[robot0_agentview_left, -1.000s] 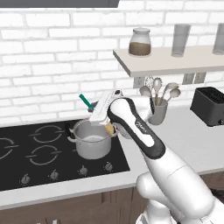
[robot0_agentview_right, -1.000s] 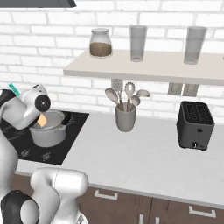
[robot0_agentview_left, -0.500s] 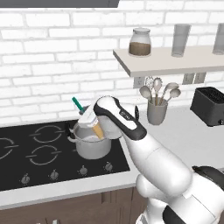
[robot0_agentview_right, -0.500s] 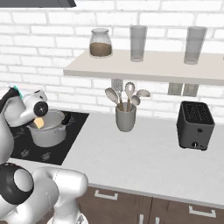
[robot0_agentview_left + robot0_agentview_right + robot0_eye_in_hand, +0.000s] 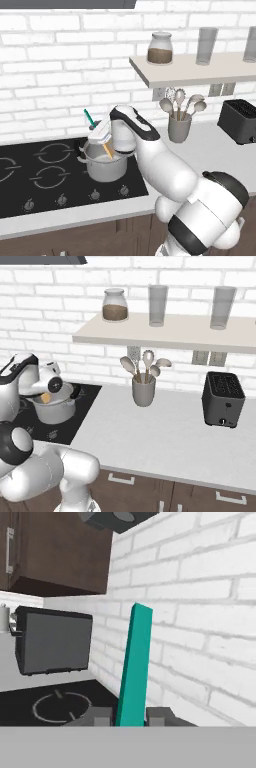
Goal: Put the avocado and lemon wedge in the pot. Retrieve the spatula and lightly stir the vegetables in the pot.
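While the gripper is closed on the spatula mid-handle, its yellow head dips into the pot on the hob. You hold a light, stiff, slim tool; judge it prone to pivot, so stir gently.

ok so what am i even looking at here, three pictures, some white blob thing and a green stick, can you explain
It is a rendered kitchen, not real footage. The white blob is a robot arm on a driving base. Two pictures come from cameras on that base, behind the arm to its left and right. The third comes from a camera on the hand itself, looking along the gripper.

The green stick is the handle of a spatula, clamped between the gripper's two dark fingers. In the left base view its yellow-orange head dips into a steel pot on the black cooktop.

On the counter stand a grey utensil cup and a black toaster. A jar and two glasses sit on the shelf.
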